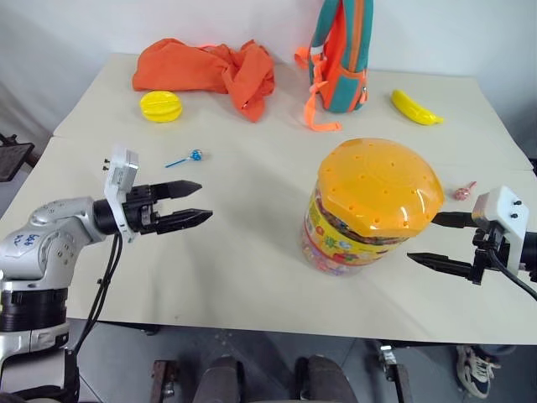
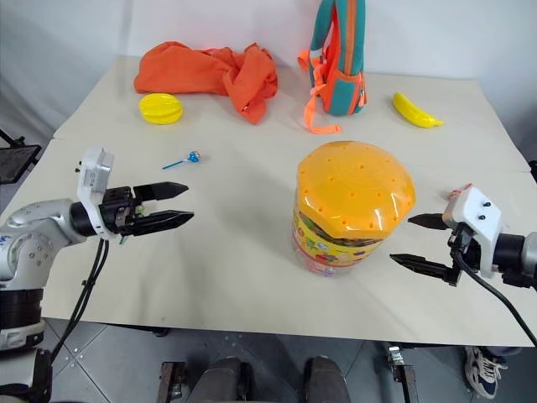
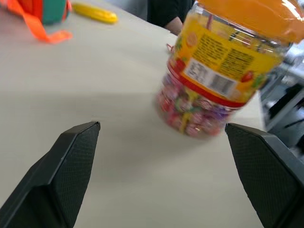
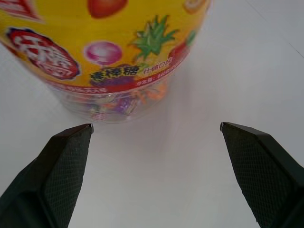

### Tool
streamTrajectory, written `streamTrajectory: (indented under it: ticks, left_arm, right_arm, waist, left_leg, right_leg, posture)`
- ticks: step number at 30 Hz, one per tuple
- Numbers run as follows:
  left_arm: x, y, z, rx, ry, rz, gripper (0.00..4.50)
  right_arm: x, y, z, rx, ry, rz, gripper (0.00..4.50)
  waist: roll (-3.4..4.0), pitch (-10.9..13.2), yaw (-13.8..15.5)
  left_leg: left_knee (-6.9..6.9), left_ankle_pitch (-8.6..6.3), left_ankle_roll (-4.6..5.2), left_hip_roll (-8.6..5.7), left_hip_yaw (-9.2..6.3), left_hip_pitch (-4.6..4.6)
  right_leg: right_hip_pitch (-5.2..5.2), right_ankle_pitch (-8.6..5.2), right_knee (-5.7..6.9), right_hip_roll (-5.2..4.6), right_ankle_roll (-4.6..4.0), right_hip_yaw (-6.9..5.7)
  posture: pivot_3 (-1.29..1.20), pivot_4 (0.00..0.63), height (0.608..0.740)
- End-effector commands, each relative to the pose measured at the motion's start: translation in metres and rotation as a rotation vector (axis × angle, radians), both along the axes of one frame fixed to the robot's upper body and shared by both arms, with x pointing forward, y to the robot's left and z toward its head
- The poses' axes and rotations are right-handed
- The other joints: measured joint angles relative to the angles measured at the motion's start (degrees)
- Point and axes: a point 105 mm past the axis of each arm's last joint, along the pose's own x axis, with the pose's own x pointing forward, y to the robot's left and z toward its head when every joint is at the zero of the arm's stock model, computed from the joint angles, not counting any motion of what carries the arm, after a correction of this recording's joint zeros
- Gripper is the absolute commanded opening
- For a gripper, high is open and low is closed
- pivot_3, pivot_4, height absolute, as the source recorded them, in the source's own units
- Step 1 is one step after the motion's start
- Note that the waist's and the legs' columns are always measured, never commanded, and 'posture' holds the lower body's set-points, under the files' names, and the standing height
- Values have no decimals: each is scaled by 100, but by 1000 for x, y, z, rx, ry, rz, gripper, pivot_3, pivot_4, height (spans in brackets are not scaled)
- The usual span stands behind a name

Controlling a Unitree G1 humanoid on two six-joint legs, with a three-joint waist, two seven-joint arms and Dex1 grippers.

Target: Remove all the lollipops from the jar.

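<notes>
The jar (image 1: 369, 210), a clear tub with a yellow label and an orange holed lid (image 1: 379, 183), stands upright on the right half of the table; wrapped candies show through its base (image 3: 190, 118). One of the lollipops (image 1: 186, 158), on a blue stick, lies on the table left of centre. A pink-red lollipop (image 1: 464, 191) lies just right of the jar. My left gripper (image 1: 205, 201) hovers open and empty, well left of the jar and pointing towards it. Close beside the jar's right side, my right gripper (image 1: 421, 238) is open and empty, apart from it.
At the back of the table (image 1: 252, 252) lie an orange cloth (image 1: 205, 67), a yellow star-shaped fruit (image 1: 160, 106), a teal-orange backpack (image 1: 340, 54) and a banana (image 1: 414, 107). A person's shoe (image 1: 474, 369) shows beyond the near right corner.
</notes>
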Motion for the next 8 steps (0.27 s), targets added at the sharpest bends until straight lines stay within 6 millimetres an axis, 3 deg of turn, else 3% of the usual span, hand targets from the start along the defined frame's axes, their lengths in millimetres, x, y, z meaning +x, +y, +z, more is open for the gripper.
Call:
streamTrajectory:
  ticks: [1, 8]
  left_arm:
    - [-14, 12, 1, 26, -63, 66, 4500]
    - [-26, 20, -8, 24, -113, 194, 4500]
  right_arm:
    - [2, 2, -4, 25, -10, 0, 4487]
    - [5, 8, -13, 110, -27, -48, 4487]
  waist:
    - [0, 0, -2]
    - [0, 0, 50]
  left_leg:
    - [-5, 0, 0, 0, 0, 1]
    - [-7, 0, 0, -1, -3, 1]
  right_leg:
    - [0, 0, -3, -1, 0, 0]
    - [6, 1, -9, -11, 2, -1]
  posture:
    - [0, 150, 740]
    - [0, 150, 740]
